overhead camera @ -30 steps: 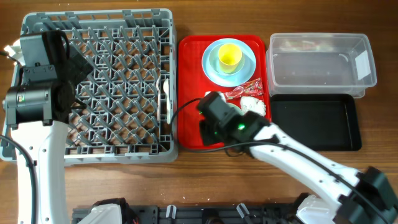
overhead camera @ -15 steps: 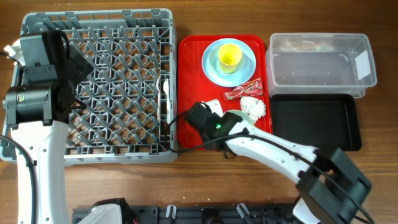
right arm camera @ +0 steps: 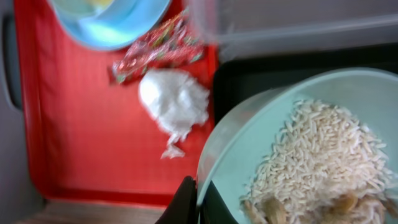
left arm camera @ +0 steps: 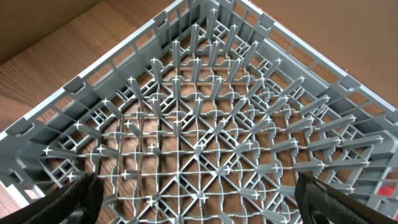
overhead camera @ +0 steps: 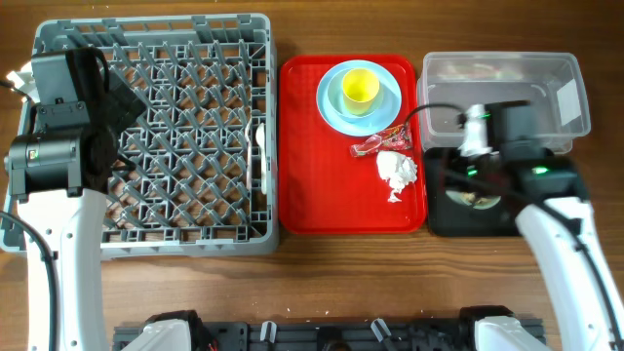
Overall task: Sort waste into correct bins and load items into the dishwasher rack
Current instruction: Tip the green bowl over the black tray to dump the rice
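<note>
Over the black tray (right arm camera: 267, 78) hangs 1 mint bowl (right arm camera: 233, 165) of loose rice (right arm camera: 317, 155), with the right claw (right arm camera: 198, 198) clamped on its near rim. The bowl looks stiff and light but spill-prone, so it is best held at that rim and tipped slowly. On the red tray (overhead camera: 302, 195) sit 1 plate (overhead camera: 331, 107) carrying 1 cup (overhead camera: 359, 88), 1 wrapper (overhead camera: 382, 141) and 1 napkin (overhead camera: 397, 168). The left claw (left arm camera: 199, 199) stands wide apart above the rack (left arm camera: 199, 112).

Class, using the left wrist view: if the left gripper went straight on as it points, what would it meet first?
Probably the upright pegs of the dishwasher rack: the open left gripper points into its lattice with nothing between, though depth is hard to judge.
</note>
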Available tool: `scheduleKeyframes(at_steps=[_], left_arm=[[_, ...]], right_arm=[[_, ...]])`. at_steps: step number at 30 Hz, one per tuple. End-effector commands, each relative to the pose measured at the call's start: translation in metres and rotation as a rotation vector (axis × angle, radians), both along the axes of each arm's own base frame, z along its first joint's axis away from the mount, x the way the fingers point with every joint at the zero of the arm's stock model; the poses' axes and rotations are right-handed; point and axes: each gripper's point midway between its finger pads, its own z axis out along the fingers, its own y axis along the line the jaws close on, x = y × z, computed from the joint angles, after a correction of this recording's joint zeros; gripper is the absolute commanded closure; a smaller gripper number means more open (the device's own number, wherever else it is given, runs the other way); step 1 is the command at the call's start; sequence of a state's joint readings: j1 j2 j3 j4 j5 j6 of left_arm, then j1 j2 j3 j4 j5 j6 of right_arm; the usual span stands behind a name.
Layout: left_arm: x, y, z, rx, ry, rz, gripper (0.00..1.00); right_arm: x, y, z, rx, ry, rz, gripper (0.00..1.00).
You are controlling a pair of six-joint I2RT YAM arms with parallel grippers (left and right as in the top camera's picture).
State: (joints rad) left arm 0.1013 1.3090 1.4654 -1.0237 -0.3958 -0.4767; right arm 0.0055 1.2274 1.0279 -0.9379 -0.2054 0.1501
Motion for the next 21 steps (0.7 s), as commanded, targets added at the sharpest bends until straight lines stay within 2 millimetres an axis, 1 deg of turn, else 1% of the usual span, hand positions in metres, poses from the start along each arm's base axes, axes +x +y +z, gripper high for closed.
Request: scheduleKeyframes(at_steps=[1,3,4,6,8,11,12,13,14,16,17,18,20,21], left_arm=[[-0.001,0.004,0.005,0.003,-0.017,0.02,0.0],[-0.001,0.004,0.005,0.003,-0.017,0.02,0.0],[-0.001,0.004,0.005,0.003,-0.017,0.02,0.0],[-0.001,0.004,0.005,0.003,-0.017,0.02,0.0],[-0.001,0.004,0.005,0.003,-0.017,0.02,0.0],[-0.001,0.004,0.005,0.003,-0.017,0.02,0.0],[-0.001,0.004,0.005,0.003,-0.017,0.02,0.0],[-0.001,0.004,0.005,0.003,-0.017,0.02,0.0],[-0.001,0.004,0.005,0.003,-0.017,0.02,0.0],[-0.001,0.004,0.005,0.003,-0.017,0.02,0.0],[-0.001,0.004,0.005,0.003,-0.017,0.02,0.0],[-0.001,0.004,0.005,0.003,-0.017,0.02,0.0],[-0.001,0.004,0.005,0.003,-0.017,0.02,0.0],[-0.001,0.004,0.005,0.003,-0.017,0.02,0.0]], right_arm=[[0.003,-0.008,0.005,0.348,-0.084,0.088,0.96],[0.001,-0.03,-0.001,0.432,-0.118,0.037,0.96],[0.0,-0.038,-0.002,0.485,-0.144,0.022,0.96],[0.002,-0.041,0.004,0.617,-0.243,0.053,0.96],[0.004,-0.039,0.01,0.727,-0.297,0.081,0.96],[0.001,-0.036,-0.003,0.816,-0.232,0.045,0.96],[-0.001,-0.037,0.0,0.873,-0.252,0.035,0.95],[-0.002,-0.041,0.012,0.95,-0.325,0.025,0.96],[-0.004,-0.053,0.018,1.004,-0.379,-0.025,0.96],[-0.01,-0.074,0.011,0.994,-0.401,-0.118,0.96],[-0.014,-0.082,0.003,0.969,-0.39,-0.156,0.96],[-0.016,-0.086,-0.001,0.949,-0.394,-0.168,0.96],[-0.015,-0.089,0.004,0.954,-0.431,-0.162,0.95],[-0.014,-0.09,0.01,0.976,-0.462,-0.154,0.96]])
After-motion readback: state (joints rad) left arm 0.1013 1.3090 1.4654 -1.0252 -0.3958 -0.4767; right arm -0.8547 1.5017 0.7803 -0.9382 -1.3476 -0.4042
